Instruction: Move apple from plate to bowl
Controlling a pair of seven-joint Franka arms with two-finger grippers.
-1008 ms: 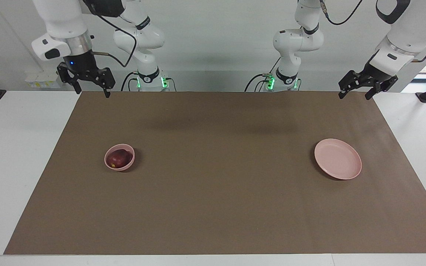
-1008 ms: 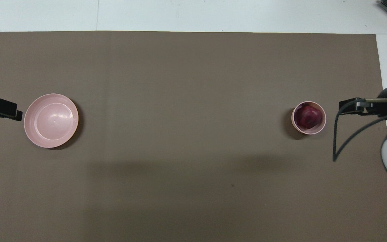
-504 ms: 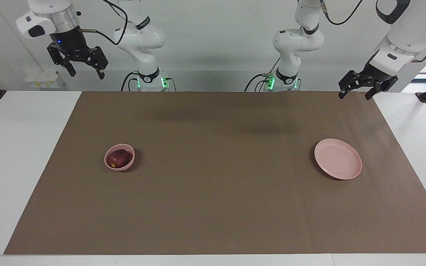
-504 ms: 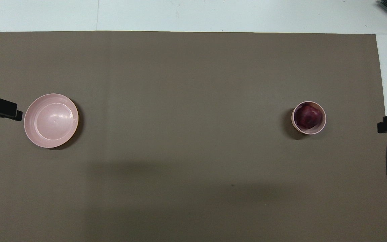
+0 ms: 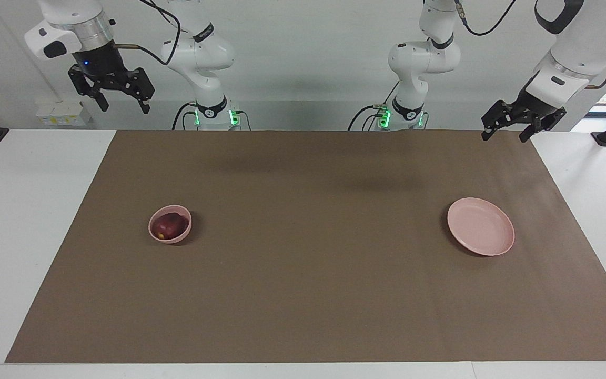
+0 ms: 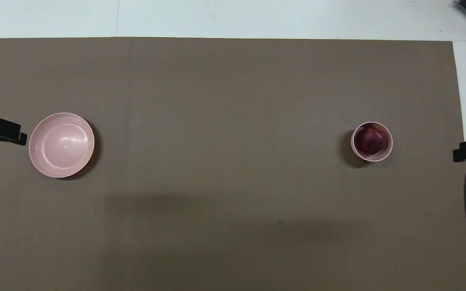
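Going by the facing view from its left edge across: we see the right gripper (image 5: 120, 100) raised high off the tabletop (image 5: 34, 210) at the right arm's end, jaws spread wide, holding nothing and touching nothing; the apple (image 5: 169, 225) sits inside the bowl (image 5: 151, 230), down in the well, yellowish patch showing low on its side; bowl stands on the brown mat (image 5: 313, 252) toward the right arm's end; next the plate (image 5: 481, 226) toward the left arm's end, well apart from the bowl, bare, nothing on it; last the left gripper (image 5: 508, 130) over the mat's edge by the robots at the left arm's end, jaws also wide open, empty, clear of the plate.

We judge the task done as far as the pictures show: apple in bowl, plate empty, neither arm near either thing; nothing left to move, both arms parked and waiting.

Overhead view agrees: plate (image 6: 61, 144) empty, apple (image 6: 370, 140) filling most of the bowl (image 6: 389, 142); only the tips of the two grippers show at the edges there.
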